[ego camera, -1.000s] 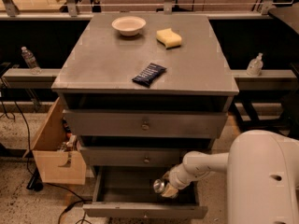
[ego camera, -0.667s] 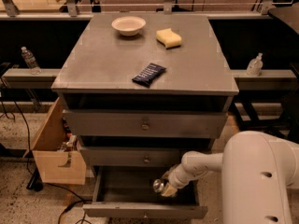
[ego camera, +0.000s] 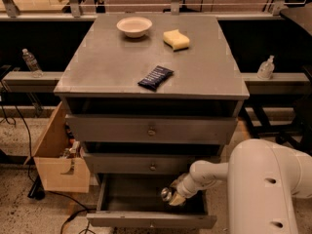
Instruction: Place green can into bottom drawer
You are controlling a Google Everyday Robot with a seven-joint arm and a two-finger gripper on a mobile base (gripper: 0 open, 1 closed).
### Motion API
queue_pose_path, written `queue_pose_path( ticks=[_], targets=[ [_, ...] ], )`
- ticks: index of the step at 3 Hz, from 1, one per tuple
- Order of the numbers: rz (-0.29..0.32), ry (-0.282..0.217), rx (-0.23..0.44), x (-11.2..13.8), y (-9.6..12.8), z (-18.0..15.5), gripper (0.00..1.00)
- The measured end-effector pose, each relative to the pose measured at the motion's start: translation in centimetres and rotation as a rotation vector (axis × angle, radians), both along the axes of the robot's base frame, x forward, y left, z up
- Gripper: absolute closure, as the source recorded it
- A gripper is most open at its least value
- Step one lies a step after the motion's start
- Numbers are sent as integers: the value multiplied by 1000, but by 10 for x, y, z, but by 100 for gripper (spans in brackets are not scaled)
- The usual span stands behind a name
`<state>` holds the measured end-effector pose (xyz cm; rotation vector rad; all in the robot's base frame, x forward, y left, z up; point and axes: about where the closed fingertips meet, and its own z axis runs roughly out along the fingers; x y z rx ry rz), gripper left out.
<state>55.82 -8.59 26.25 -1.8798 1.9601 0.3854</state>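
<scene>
The bottom drawer [ego camera: 146,220] is pulled open below two shut grey drawers. My gripper [ego camera: 173,197] reaches into it from the right, near its right half, and is shut on the green can [ego camera: 167,194]. Only the can's silver end and a little of its pale side show. The can is held low inside the drawer; I cannot tell whether it touches the drawer floor. My white arm [ego camera: 209,172] comes in from the lower right.
On the cabinet top lie a dark blue snack packet [ego camera: 155,77], a white bowl [ego camera: 134,26] and a yellow sponge [ego camera: 176,39]. An open cardboard box [ego camera: 57,155] stands left of the drawers. Bottles stand on the side ledges [ego camera: 30,62] [ego camera: 265,68].
The gripper with the can has shifted slightly down inside the bottom drawer. The arm's large white body has come a little further into view.
</scene>
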Motion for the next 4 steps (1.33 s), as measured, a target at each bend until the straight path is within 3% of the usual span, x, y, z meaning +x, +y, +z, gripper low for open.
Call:
queue_pose_path(
  ticks=[3, 4],
  targets=[
    [-74, 2, 10, 11, -3, -20, 100],
    [-72, 6, 11, 9, -2, -21, 76]
  ],
)
